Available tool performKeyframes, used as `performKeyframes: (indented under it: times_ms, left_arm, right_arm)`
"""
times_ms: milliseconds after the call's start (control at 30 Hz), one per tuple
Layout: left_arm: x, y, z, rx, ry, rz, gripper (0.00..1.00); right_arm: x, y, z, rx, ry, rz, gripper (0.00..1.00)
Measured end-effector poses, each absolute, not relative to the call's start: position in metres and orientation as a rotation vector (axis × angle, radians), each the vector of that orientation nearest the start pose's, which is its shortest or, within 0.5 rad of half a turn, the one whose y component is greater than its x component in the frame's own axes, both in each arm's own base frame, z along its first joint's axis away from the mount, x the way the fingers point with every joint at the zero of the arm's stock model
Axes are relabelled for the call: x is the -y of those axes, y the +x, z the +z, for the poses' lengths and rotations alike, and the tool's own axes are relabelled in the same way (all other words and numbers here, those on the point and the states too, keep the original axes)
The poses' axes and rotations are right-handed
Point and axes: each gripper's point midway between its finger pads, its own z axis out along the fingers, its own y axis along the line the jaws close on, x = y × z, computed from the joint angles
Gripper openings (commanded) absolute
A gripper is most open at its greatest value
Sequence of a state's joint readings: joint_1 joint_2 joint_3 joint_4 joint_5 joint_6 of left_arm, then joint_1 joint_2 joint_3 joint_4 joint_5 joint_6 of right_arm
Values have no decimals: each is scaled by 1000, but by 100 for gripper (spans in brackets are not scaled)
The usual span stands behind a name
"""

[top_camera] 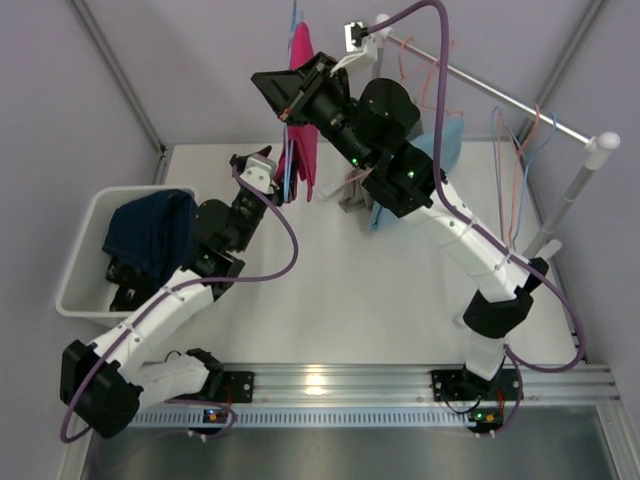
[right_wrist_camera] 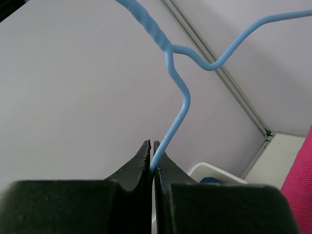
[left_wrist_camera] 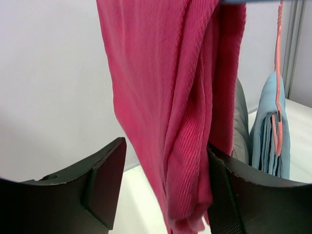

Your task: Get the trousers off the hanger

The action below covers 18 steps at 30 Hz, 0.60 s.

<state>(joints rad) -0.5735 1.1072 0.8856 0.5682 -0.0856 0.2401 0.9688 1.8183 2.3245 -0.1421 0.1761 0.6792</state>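
Note:
The magenta pink trousers (top_camera: 303,130) hang folded over a blue wire hanger (top_camera: 292,25) held high over the table's back. My right gripper (top_camera: 285,95) is shut on the hanger's wire (right_wrist_camera: 176,119), which runs up from between its fingertips (right_wrist_camera: 152,145). My left gripper (top_camera: 268,170) is open around the lower end of the pink trousers (left_wrist_camera: 175,97); the cloth hangs between the fingers and touches the right finger (left_wrist_camera: 234,190). The navy blue trousers (top_camera: 152,230) lie in a white bin (top_camera: 80,262), on top of the black speckled pair (top_camera: 125,285).
A clothes rail (top_camera: 500,98) on a white post (top_camera: 575,190) crosses the back right, with several orange and blue wire hangers on it. A light-blue cloth (top_camera: 445,145) hangs behind my right arm and also shows in the left wrist view (left_wrist_camera: 270,131).

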Motion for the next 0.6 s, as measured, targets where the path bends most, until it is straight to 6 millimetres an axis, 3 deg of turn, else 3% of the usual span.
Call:
performKeyframes:
  times_ms: [400, 600]
  left_arm:
    - [194, 353, 397, -1156, 425, -206, 64]
    - [200, 361, 393, -1166, 429, -208, 70]
  right_arm:
    - [-417, 292, 607, -1314, -8, 1343, 0]
    - [-419, 287, 609, -1322, -3, 1387, 0]
